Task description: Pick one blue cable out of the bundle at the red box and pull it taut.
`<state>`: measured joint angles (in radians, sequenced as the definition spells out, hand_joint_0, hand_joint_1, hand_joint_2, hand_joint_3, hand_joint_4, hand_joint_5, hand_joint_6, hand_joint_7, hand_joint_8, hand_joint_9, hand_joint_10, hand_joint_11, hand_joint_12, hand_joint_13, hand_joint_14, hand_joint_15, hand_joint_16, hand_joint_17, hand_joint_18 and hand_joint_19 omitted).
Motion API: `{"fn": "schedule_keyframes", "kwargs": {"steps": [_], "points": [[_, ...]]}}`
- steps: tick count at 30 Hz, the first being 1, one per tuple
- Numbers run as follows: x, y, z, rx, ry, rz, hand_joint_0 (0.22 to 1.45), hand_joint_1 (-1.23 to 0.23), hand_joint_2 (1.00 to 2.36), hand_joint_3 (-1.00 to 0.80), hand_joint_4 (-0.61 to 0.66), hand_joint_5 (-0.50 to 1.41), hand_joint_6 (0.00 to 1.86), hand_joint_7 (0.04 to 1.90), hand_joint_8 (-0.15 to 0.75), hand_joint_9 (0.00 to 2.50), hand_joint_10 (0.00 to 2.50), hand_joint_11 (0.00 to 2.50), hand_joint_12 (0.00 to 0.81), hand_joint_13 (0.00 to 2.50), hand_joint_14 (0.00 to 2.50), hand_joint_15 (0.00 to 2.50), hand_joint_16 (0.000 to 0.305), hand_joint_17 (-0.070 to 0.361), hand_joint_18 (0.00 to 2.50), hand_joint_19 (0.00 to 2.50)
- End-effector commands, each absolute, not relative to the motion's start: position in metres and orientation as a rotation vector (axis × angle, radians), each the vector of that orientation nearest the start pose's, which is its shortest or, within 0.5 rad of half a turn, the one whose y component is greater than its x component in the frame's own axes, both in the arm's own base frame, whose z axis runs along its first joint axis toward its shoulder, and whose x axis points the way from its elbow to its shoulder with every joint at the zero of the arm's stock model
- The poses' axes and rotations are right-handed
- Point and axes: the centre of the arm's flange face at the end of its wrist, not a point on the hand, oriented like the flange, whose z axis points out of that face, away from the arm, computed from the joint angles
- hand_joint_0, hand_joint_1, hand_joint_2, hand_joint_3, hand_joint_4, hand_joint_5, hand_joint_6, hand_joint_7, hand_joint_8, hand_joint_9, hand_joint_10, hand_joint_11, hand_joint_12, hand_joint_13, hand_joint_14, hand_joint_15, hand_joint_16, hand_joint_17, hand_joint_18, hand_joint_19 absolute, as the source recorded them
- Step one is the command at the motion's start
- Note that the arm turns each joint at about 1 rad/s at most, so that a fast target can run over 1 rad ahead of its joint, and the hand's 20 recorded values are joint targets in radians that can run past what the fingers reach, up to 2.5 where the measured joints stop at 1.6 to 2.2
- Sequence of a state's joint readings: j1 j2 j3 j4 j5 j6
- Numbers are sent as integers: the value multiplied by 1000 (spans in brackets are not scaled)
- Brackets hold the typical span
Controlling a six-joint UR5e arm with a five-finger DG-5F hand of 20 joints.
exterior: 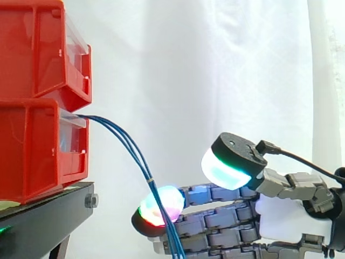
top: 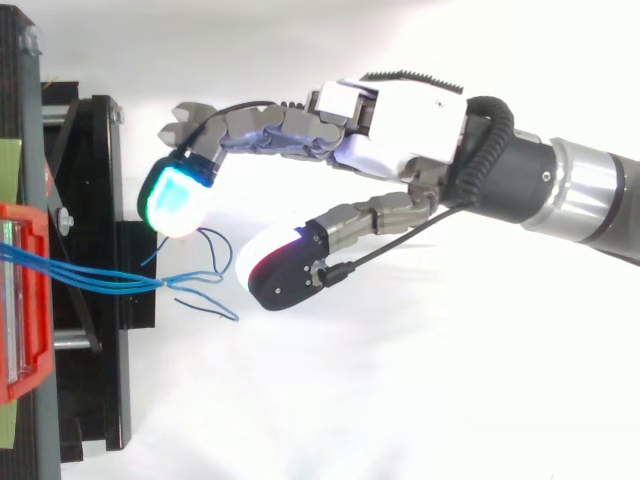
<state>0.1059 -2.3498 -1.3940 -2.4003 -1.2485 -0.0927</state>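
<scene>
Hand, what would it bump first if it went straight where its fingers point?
Probably the blue cables, hanging just before its fingers; the red bins come after. Depth is hard to judge.

- Blue cables (exterior: 141,162): lower ends cut off at bottom edge, side view; contact with the hand (exterior: 280,217) behind them cannot be told.
- Red bins (exterior: 33,151): cut off at left edge.

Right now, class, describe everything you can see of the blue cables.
Several thin blue cables leave the lower red box, sag slack, and join at a small tie. Below it they hang past a glowing fingertip of the open hand; contact is unclear. From above, their loose ends splay apart.
</scene>
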Motion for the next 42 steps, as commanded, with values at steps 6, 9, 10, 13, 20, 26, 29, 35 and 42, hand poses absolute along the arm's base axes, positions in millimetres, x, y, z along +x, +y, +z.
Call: {"fn": "schedule_keyframes", "kwargs": {"steps": [6,9,10,13,20,26,29,35,42], "points": [[755,-81,167,1149,987,1064,515,-682,1000,-500,412,-149,502,881,303,285,0,0,365,55,1,44,58,131,35,105],[757,-80,158,1151,992,1062,517,-679,1000,-500,414,-149,503,884,303,287,1,0,365,59,0,45,58,131,36,112],[758,-80,153,1154,995,1063,517,-678,1000,-500,417,-149,502,885,304,288,0,0,365,59,0,42,58,131,36,107],[760,-79,147,1155,999,1063,517,-680,1000,-500,413,-149,502,881,304,288,0,0,365,58,1,45,58,131,37,107],[762,-76,143,1149,991,1073,521,-687,1000,-500,419,-149,502,885,305,292,0,0,363,62,0,42,58,129,42,110],[763,-73,144,1137,1001,1079,523,-693,1000,-500,417,-148,502,887,304,293,0,0,364,65,0,44,58,130,45,103],[765,-67,138,1124,999,1085,525,-698,1000,-500,419,-148,502,887,304,294,0,0,363,65,2,35,58,130,46,105],[770,-59,143,1102,980,1104,531,-705,1000,-500,413,-137,502,949,303,296,0,8,361,68,0,41,57,129,48,103],[775,-50,149,1081,1001,1086,566,-732,1000,-500,390,-135,502,999,298,297,0,0,352,70,0,34,55,125,63,93]]}}
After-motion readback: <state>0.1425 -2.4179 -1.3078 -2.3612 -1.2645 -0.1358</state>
